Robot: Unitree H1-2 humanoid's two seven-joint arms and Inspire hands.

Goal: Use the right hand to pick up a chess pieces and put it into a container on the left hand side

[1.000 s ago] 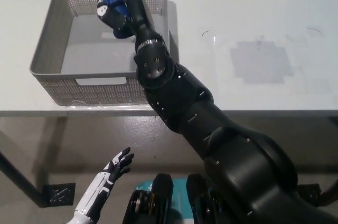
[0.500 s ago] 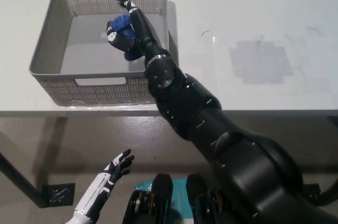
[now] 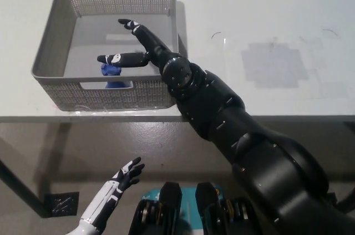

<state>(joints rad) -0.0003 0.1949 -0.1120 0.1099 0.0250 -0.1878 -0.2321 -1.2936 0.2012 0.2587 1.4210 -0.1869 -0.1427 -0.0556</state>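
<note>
White tabletop (image 3: 266, 8) carries a grey mesh basket (image 3: 50, 41) at its front left corner; my black right hand (image 3: 136, 44) spreads empty above a blue chess piece (image 3: 111, 71) inside; my white left hand (image 3: 119, 182) hangs apart below

I see a white table (image 3: 266, 2) filling the upper part of my view, its front edge running straight across. On its right half lies a clear sheet (image 3: 283, 69), faintly outlined, with a grey rectangular patch (image 3: 274, 64) near its middle. Below the edge I see a beige floor (image 3: 66, 146), a dark table leg (image 3: 19, 188) at lower left and a teal object (image 3: 188, 202) at bottom centre, partly hidden.
</note>
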